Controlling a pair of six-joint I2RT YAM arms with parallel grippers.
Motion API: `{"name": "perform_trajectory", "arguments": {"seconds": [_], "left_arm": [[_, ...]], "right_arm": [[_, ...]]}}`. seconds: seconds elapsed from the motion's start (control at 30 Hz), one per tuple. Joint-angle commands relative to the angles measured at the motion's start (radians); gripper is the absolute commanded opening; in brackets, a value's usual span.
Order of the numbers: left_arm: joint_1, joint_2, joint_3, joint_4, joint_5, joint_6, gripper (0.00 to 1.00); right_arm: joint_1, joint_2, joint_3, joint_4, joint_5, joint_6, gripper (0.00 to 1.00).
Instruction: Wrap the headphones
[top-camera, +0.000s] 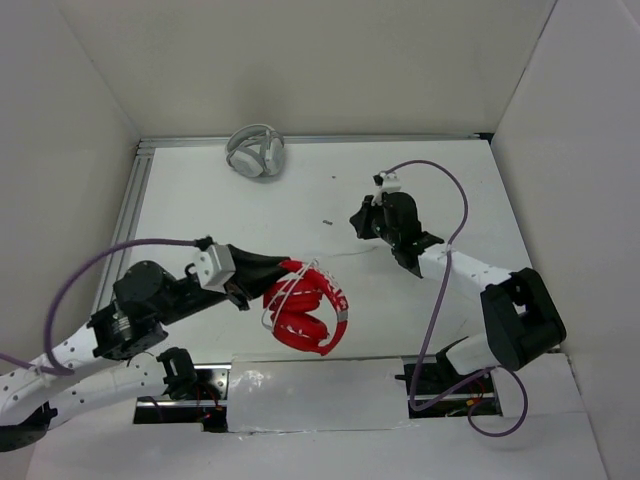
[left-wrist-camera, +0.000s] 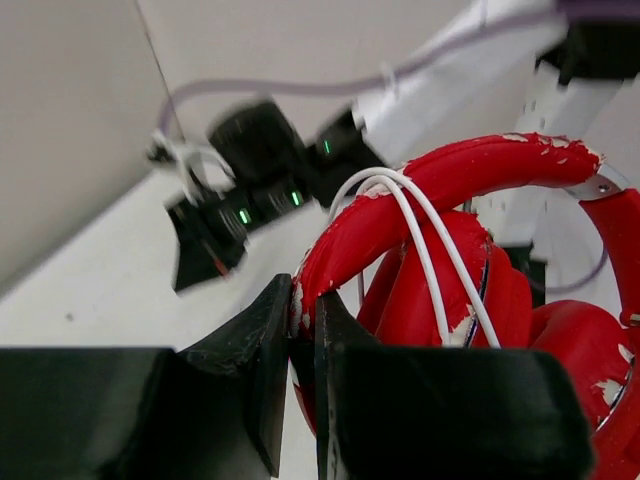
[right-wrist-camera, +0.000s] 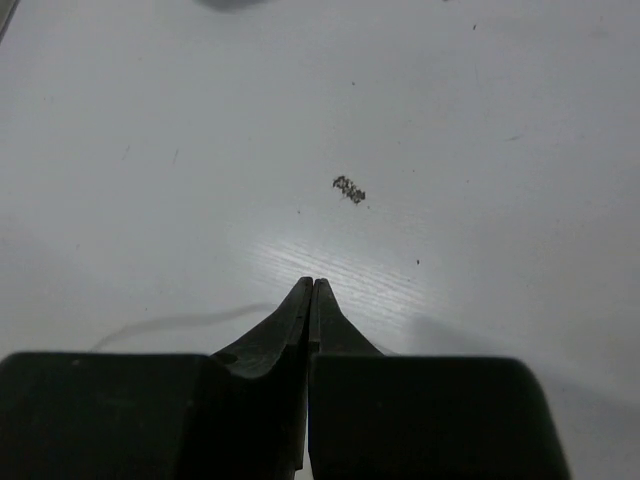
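The red headphones (top-camera: 305, 310) are held high above the near middle of the table, with the white cable (left-wrist-camera: 420, 240) looped several times over the headband. My left gripper (top-camera: 284, 267) is shut on the end of the red headband (left-wrist-camera: 345, 235), as the left wrist view (left-wrist-camera: 303, 300) shows. My right gripper (top-camera: 358, 222) is farther back and to the right, low over the table, with its jaws pressed together (right-wrist-camera: 313, 283). A loose stretch of the thin white cable (right-wrist-camera: 180, 322) lies on the table and runs on the near side of its fingers. I cannot tell whether it touches them.
White-grey headphones (top-camera: 256, 151) lie at the far edge of the table, left of centre. A small dark speck (top-camera: 327, 222) sits on the table just ahead of the right gripper and also shows in the right wrist view (right-wrist-camera: 349, 189). White walls enclose the table on three sides.
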Motion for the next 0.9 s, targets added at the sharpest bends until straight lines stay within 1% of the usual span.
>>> {"name": "perform_trajectory", "arguments": {"seconds": [0.0, 0.03, 0.07, 0.13, 0.17, 0.27, 0.3, 0.33, 0.37, 0.43, 0.5, 0.53, 0.57, 0.6, 0.63, 0.67, 0.7, 0.73, 0.83, 0.87], "left_arm": [[-0.005, -0.003, 0.173, 0.108, -0.044, 0.029, 0.00], [-0.005, -0.001, 0.193, 0.106, -0.050, 0.070, 0.00], [-0.005, 0.006, 0.242, 0.097, -0.079, 0.078, 0.00], [-0.005, 0.031, 0.291, 0.083, -0.079, 0.099, 0.00], [-0.005, 0.043, 0.338, 0.074, -0.111, 0.107, 0.00], [-0.005, 0.127, 0.434, 0.034, -0.093, 0.115, 0.00], [-0.005, 0.147, 0.460, -0.002, -0.099, 0.115, 0.00], [-0.005, 0.164, 0.495, -0.036, -0.104, 0.112, 0.00], [-0.005, 0.190, 0.507, -0.043, -0.119, 0.107, 0.00], [-0.005, 0.204, 0.505, -0.038, -0.133, 0.106, 0.00], [-0.005, 0.214, 0.506, -0.032, -0.150, 0.104, 0.00], [-0.005, 0.214, 0.503, -0.026, -0.151, 0.106, 0.00], [-0.005, 0.214, 0.505, -0.018, -0.154, 0.106, 0.00], [-0.003, 0.217, 0.505, -0.015, -0.159, 0.109, 0.00], [-0.005, 0.220, 0.509, -0.014, -0.165, 0.112, 0.00], [-0.005, 0.223, 0.515, -0.015, -0.168, 0.115, 0.00], [-0.005, 0.227, 0.524, -0.015, -0.173, 0.121, 0.00], [-0.005, 0.232, 0.529, 0.012, -0.177, 0.120, 0.00], [-0.006, 0.252, 0.557, 0.008, -0.174, 0.124, 0.00], [-0.006, 0.255, 0.560, 0.012, -0.177, 0.130, 0.00]], "right_arm": [[-0.004, -0.003, -0.042, 0.099, -0.015, 0.067, 0.00], [-0.004, -0.009, -0.062, 0.101, -0.009, 0.072, 0.00], [-0.005, -0.012, -0.070, 0.102, -0.005, 0.078, 0.00], [-0.007, -0.021, -0.088, 0.102, -0.008, 0.092, 0.00], [-0.007, -0.018, -0.088, 0.096, -0.012, 0.098, 0.00], [-0.002, -0.027, -0.096, 0.131, -0.096, 0.081, 0.00], [0.004, -0.045, -0.102, 0.165, -0.142, 0.060, 0.06], [0.009, -0.058, -0.105, 0.176, -0.160, 0.044, 0.14], [0.041, -0.096, -0.111, 0.193, -0.159, 0.023, 0.33], [0.056, -0.144, -0.127, 0.202, -0.144, 0.009, 0.34], [0.059, -0.226, -0.159, 0.199, -0.127, 0.012, 0.37], [0.061, -0.255, -0.177, 0.213, -0.124, 0.012, 0.40], [0.065, -0.332, -0.234, 0.248, -0.124, 0.006, 0.43], [0.069, -0.375, -0.265, 0.259, -0.122, 0.006, 0.45], [0.072, -0.418, -0.286, 0.270, -0.122, 0.004, 0.49], [0.084, -0.511, -0.335, 0.285, -0.128, -0.019, 0.55], [0.093, -0.551, -0.357, 0.285, -0.128, -0.032, 0.60], [0.102, -0.628, -0.372, 0.268, -0.124, -0.061, 0.69], [0.137, -0.705, -0.429, 0.257, -0.108, -0.089, 0.76], [0.157, -0.711, -0.435, 0.262, -0.102, -0.095, 0.77]]}}
